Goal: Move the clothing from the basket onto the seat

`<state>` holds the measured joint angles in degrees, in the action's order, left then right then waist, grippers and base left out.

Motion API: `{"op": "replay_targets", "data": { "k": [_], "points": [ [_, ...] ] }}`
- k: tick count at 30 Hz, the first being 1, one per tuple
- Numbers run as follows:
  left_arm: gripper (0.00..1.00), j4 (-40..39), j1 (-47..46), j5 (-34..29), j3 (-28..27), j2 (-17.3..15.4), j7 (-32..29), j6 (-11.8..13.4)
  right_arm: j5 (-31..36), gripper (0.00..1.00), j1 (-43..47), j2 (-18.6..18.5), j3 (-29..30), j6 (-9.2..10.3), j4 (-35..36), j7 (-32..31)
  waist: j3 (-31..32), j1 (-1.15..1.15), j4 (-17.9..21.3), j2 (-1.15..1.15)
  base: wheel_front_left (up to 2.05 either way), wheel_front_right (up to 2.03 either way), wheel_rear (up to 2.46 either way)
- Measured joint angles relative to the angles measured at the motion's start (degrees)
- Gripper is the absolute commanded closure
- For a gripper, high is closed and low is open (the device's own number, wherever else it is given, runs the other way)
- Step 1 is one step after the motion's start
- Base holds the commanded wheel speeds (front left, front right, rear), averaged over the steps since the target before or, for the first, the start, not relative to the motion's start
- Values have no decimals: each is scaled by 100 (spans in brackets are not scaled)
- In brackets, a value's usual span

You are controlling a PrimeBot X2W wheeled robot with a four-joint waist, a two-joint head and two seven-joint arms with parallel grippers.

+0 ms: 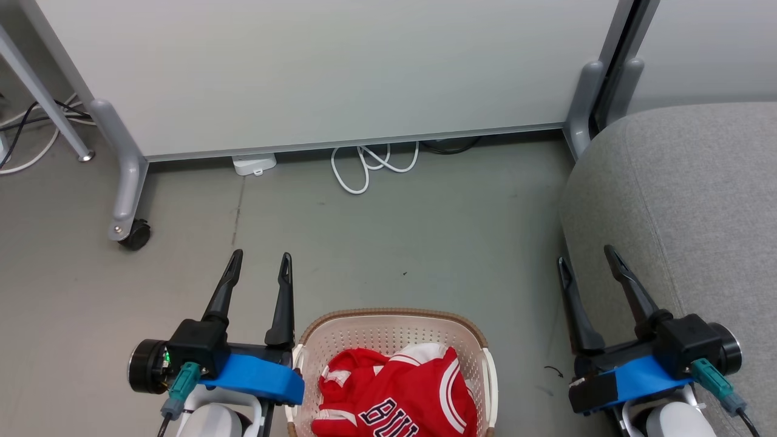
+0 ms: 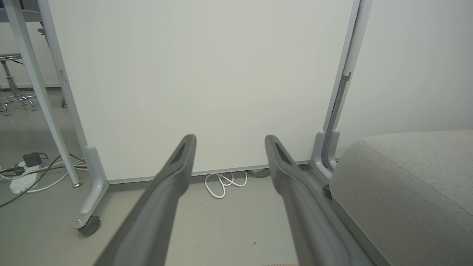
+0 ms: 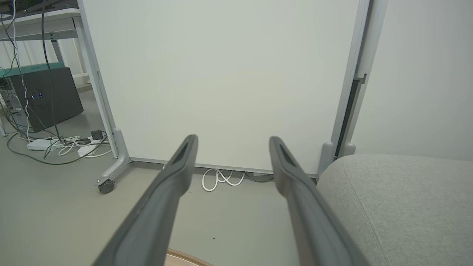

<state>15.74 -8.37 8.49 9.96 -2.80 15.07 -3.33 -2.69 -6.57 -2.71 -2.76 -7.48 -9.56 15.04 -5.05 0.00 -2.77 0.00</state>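
The basket (image 1: 388, 325) stands on the floor (image 1: 425, 243) directly before the robot, with the clothing (image 1: 394, 394) heaped inside it. The left gripper (image 1: 261, 255) sits just beside the basket's left rim. The right gripper (image 1: 585, 255) is well to the basket's right, at the left edge of the seat (image 1: 686, 200). Behind everything stands a partition panel (image 1: 328, 67), with a looped cable (image 1: 370, 167) at its foot and its caster (image 1: 135, 233) to the left.

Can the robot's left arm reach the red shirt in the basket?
Probably yes. The left gripper hangs open right beside the basket, and the clothing lies uncovered inside, so it could come in from above.
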Motion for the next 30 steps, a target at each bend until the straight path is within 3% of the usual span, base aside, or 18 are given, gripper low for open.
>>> {"op": "replay_targets", "data": {
  "k": [14, 30],
  "points": [
    [0, 130, -83, -102, 32, 0, 0, -92, -5, 0, -22, 0, -19, 0, -13, 0, -55, 0, 32, 0, 0, 0, 0],
    [0, 1260, -1150, -471, 620, -232, 0, -377, -4, 0, -416, 0, -60, 0, 136, 0, -681, 0, 247, 0, 0, 0, 0]
  ]
}}
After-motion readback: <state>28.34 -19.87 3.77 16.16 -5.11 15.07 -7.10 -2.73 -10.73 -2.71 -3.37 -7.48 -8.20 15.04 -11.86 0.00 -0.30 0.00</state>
